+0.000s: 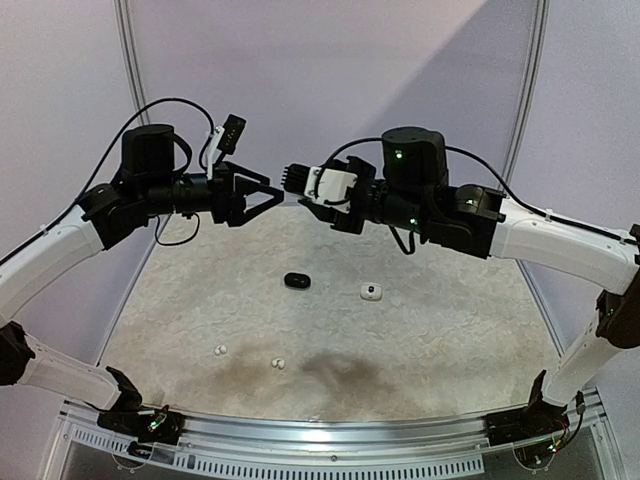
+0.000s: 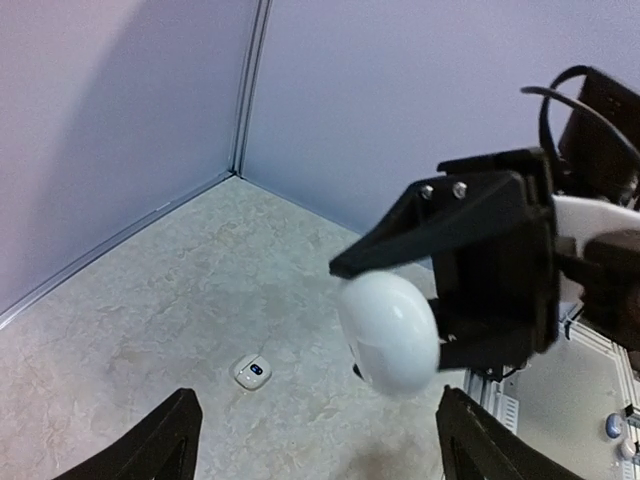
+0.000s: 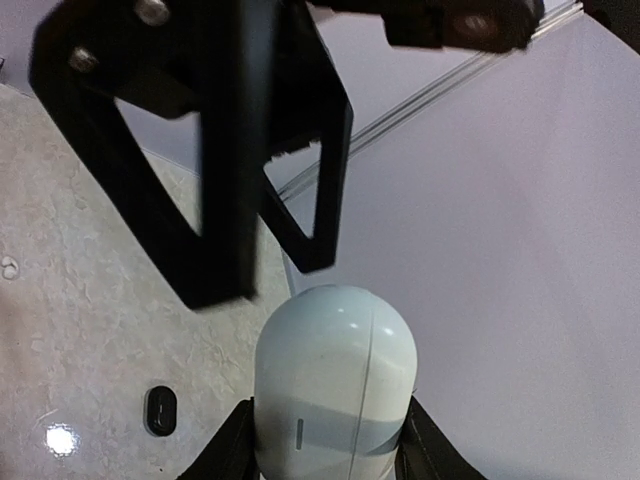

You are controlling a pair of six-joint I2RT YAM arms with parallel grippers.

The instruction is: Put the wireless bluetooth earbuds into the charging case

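- Right pincer [image 3: 325,440] clenched on white charging case [image 2: 388,335], aloft.
- Left pincer [image 2: 315,440] released, empty, facing it.
- Earbuds [image 1: 220,350] lie on table [image 1: 450,350], well below both.
- Judged step: opening case; next needs lid grip.

You have a table [image 1: 450,330] with a pale, marbled surface, beige in colour. Close to its near edge, about in the middle, a dark brownish patch [image 1: 325,368] lies on the surface. Along the near edge runs a silver metal rail [image 1: 330,428], and just below it there is a white strip with many small slots [image 1: 330,466]. Behind the table and at both sides you see plain lilac walls [image 1: 330,70]. Thin metal strips [image 1: 128,50] run up them at the far corners.
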